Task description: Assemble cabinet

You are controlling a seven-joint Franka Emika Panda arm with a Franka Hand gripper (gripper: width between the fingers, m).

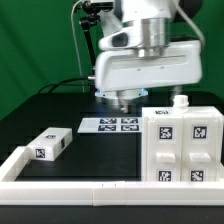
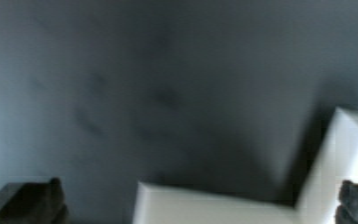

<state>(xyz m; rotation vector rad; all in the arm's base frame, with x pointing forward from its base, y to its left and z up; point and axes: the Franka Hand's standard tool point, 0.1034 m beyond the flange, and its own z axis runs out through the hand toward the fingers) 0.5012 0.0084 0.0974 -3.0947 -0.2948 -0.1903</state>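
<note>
The cabinet [image 1: 182,143] is a white blocky box with several black-and-white tags and stands at the exterior view's right; a small white knob [image 1: 180,101] sticks up from its top. My gripper [image 1: 124,98] hangs over the table beside the cabinet's far left corner and holds nothing. In the wrist view my gripper [image 2: 194,200] is open, with its dark fingertips [image 2: 25,200] far apart. A blurred white surface [image 2: 345,150] shows between and beside them; I cannot tell which piece it is.
A small white panel with a tag [image 1: 50,143] lies on the black table at the exterior view's left. The marker board [image 1: 108,125] lies flat below my gripper. A white rail frame [image 1: 70,185] edges the table's front and left.
</note>
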